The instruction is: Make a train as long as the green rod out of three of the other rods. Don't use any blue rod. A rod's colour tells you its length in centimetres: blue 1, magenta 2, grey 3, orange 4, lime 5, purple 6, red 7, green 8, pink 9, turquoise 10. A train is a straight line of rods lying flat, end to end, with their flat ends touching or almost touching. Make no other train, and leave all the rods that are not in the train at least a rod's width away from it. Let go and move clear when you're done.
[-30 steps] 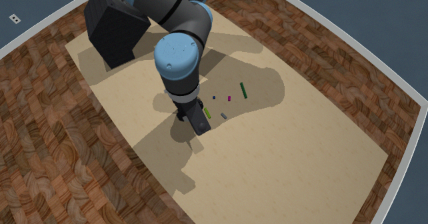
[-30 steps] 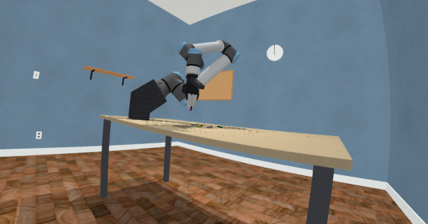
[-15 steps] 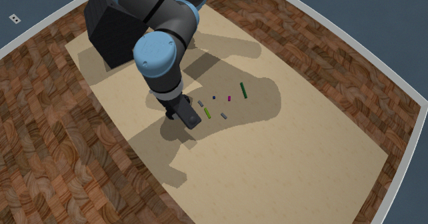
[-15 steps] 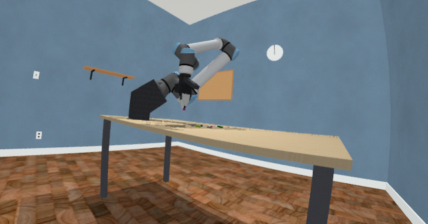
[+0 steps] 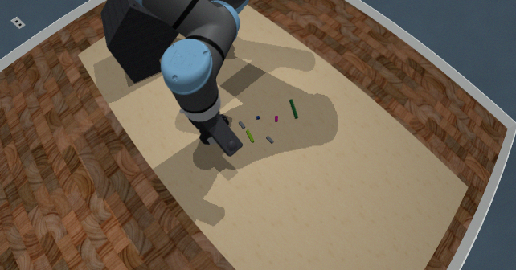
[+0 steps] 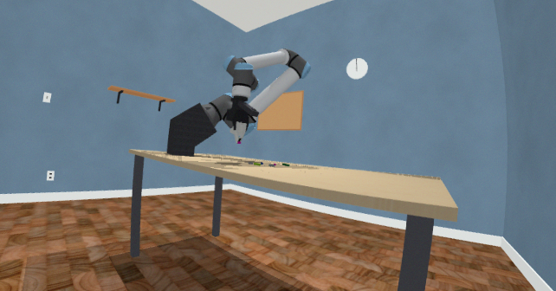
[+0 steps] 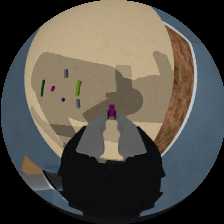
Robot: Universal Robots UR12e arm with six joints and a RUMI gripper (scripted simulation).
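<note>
My gripper (image 7: 111,110) (image 6: 239,140) is shut on a magenta rod (image 7: 112,108) (image 6: 239,142) and holds it well above the table. The green rod (image 5: 293,108) (image 7: 43,88) lies flat, farthest from the gripper. Another magenta rod (image 5: 276,119) (image 7: 53,88) lies beside it. The lime rod (image 5: 250,136) (image 7: 78,88) lies between two grey rods: one grey rod (image 5: 242,124) (image 7: 78,103) is near its end, the other grey rod (image 5: 269,140) (image 7: 66,73) stands off to its side. All these lie apart. In the top view the arm hides the fingertips.
A small blue rod (image 5: 258,117) (image 7: 63,100) lies between the nearer grey rod and the lying magenta rod. The table (image 5: 341,204) (image 6: 368,190) carries the black robot base (image 5: 137,43) at its far left end. The arm's shadow falls over the rods.
</note>
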